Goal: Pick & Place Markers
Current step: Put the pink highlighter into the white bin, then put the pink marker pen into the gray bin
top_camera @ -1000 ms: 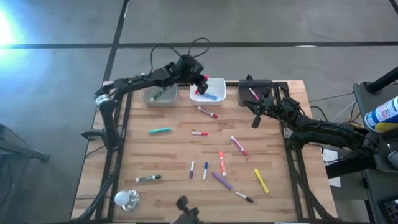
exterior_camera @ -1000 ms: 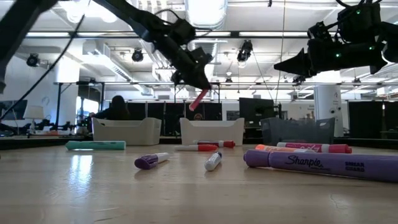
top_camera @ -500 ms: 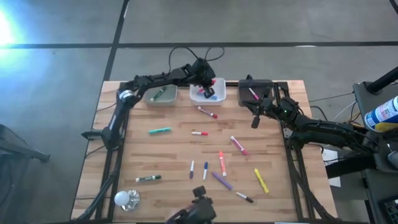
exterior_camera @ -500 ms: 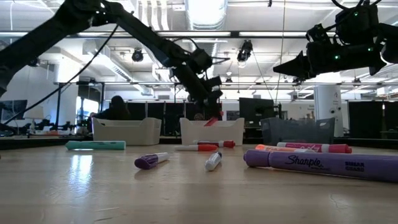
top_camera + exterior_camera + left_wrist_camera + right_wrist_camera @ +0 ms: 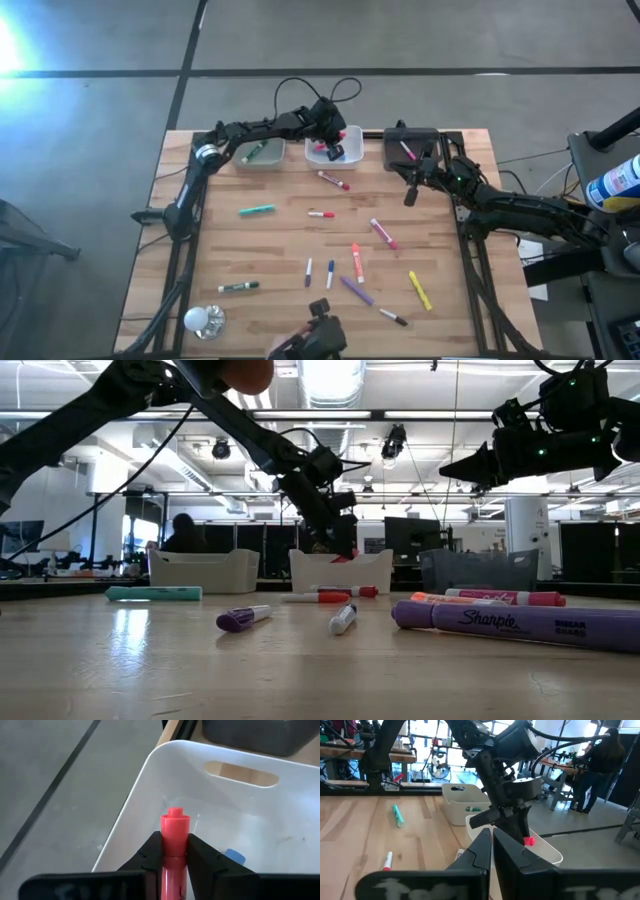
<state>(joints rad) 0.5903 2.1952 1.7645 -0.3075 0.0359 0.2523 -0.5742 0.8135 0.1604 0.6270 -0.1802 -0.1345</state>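
Note:
My left gripper is over the white bin, shut on a red marker. The low view shows that gripper just above the bin's rim. A blue marker lies on the bin's floor. My right gripper hovers shut above the table, just near of the black bin, which holds a pink marker. A green marker lies in the clear bin. Several more markers lie flat on the table, among them a teal one and a yellow one. My left gripper pinches the red marker between its two fingers. The marker lies along the fingers, and its capped end sticks out past the tips. The fingers slant down from the table's left, into the white bin. I cannot tell whether the marker touches the bin's floor.
The clear bin, the white bin and the black bin stand in a row along the far edge. A white light bulb lies at the near left corner. The loose markers are spread over the table's middle and near right.
My left gripper has carried the red marker down from well above the white bin to its rim, moving slightly toward the table's right as the arm stretched out. It has stayed shut on the marker.

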